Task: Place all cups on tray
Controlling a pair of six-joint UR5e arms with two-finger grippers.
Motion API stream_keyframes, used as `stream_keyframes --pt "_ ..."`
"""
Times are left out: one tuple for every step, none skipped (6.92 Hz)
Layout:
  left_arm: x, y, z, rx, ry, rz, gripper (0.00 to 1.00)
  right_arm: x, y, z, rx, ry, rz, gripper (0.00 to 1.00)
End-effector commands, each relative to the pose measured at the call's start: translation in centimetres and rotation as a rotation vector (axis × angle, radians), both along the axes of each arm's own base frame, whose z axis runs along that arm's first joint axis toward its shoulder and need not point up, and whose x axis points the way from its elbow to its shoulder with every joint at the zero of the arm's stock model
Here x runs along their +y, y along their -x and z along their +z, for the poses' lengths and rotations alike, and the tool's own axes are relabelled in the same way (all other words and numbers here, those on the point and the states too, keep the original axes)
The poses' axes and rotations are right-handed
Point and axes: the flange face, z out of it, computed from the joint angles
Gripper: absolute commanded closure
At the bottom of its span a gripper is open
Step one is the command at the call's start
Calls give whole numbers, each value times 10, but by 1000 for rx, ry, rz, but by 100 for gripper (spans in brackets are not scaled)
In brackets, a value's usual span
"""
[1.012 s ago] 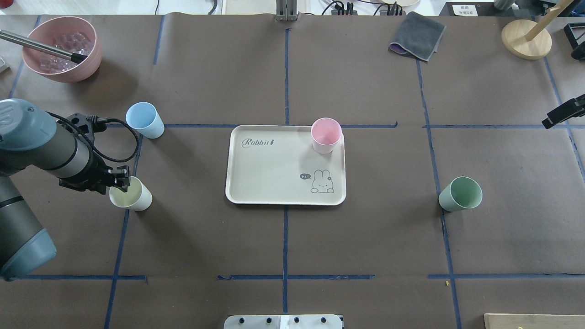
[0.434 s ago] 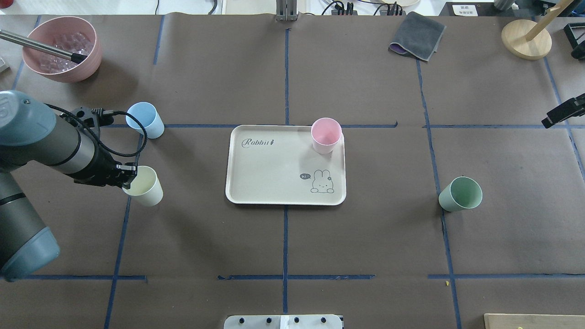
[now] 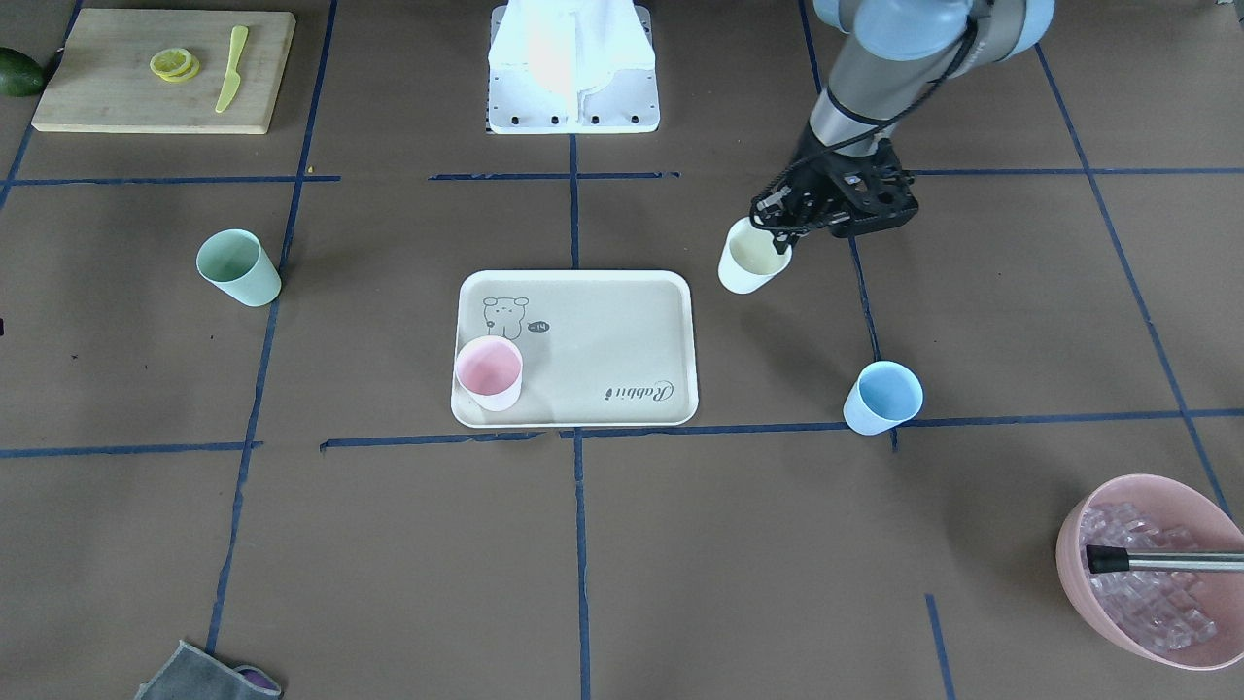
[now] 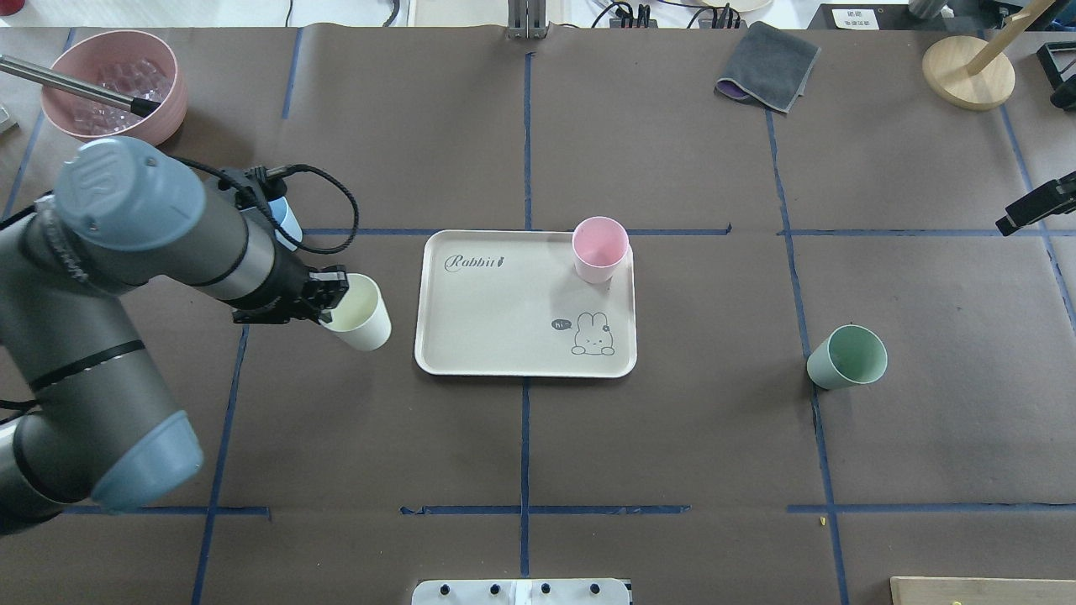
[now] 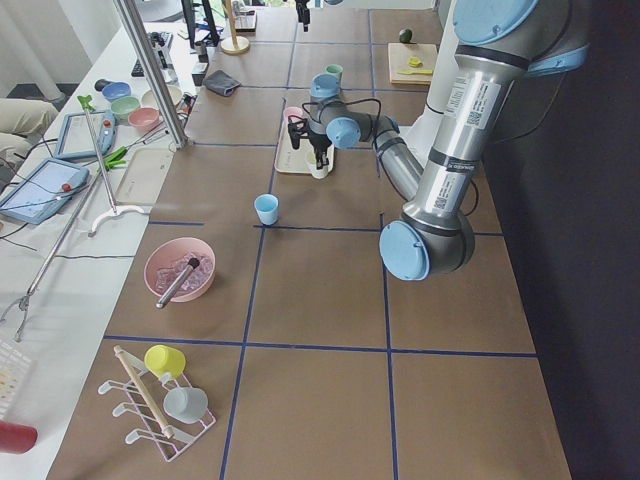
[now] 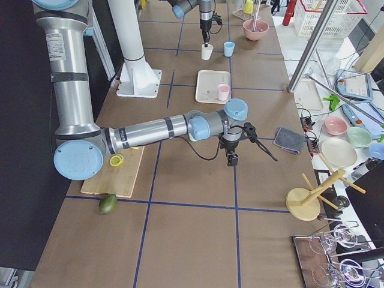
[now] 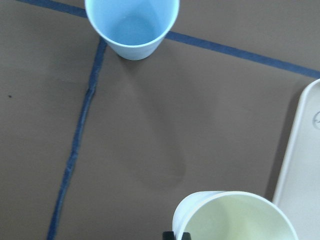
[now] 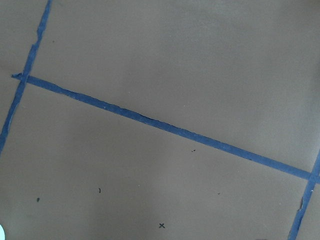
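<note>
My left gripper [image 4: 334, 296] is shut on the rim of the pale cream-yellow cup [image 4: 361, 314], holding it upright just left of the tray [image 4: 504, 328]. In the front view the cup [image 3: 751, 261] hangs by the tray's [image 3: 603, 321] corner. The pink cup [image 4: 599, 249] stands on the tray's far right corner. The light blue cup [image 4: 291, 223] stands on the table, partly hidden by my left arm, and is clear in the left wrist view [image 7: 132, 25]. The mint green cup [image 4: 847, 357] stands far right. My right gripper [image 4: 1036, 206] hangs at the right edge; I cannot tell its state.
A pink bowl of ice cubes [image 4: 113, 84] with a metal handle in it sits far left. A grey cloth [image 4: 769, 65] and a round wooden stand [image 4: 968, 71] lie at the back right. A cutting board [image 3: 160, 68] with lemon slices sits near the robot's base.
My left arm has carried the cream-yellow cup to the right, from beside the blue tape line to just beside the tray's left edge. Nothing else moved.
</note>
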Motion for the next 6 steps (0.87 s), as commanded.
stream_keyframes --pt "15 -75 -33 -27 31 -114 100 0 0 -2 -1 8 11 1" --pt "27 -103 -34 -50 -8 -144 100 0 0 -2 -1 8 11 1" --pt "26 -103 -37 -50 -11 -149 100 0 0 -2 -2 10 14 1" --pt "25 -105 -31 -65 -8 -152 97 1 0 -6 -5 10 22 1" --pt "24 -109 -26 -78 -4 -150 63 2 0 -11 -11 12 31 1" --pt "23 -111 -26 -78 -4 -150 37 2 0 -13 -12 16 39 1"
